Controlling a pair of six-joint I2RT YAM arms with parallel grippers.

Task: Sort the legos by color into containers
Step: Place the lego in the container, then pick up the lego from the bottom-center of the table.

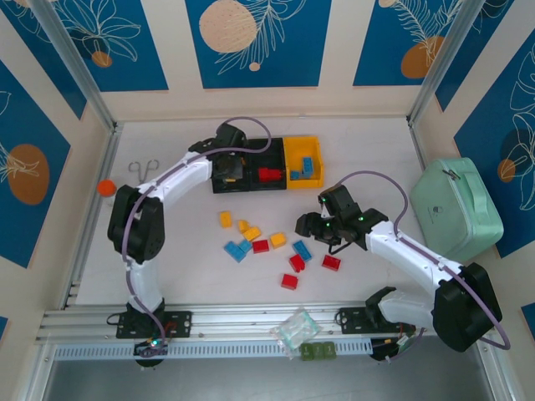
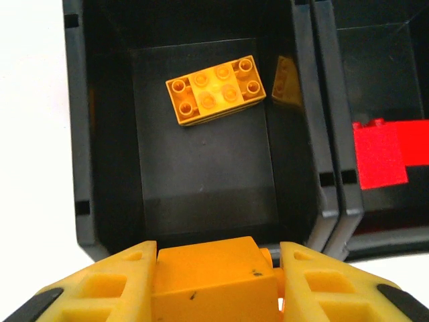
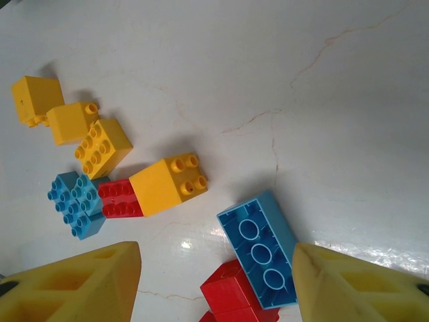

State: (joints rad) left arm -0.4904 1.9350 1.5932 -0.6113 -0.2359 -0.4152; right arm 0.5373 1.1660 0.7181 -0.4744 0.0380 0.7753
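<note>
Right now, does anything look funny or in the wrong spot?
Two things. A blue brick by the right hand lies upside down, with its hollow bottom showing. And the yellow bin holds blue bricks, while yellow ones sit in a black bin.

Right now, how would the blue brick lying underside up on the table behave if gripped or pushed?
The blue brick looks like rigid plastic, so it probably will not flex. Flat-sided on a glossy table, it should slide, not roll. The adjoining red brick may shift too.
</note>
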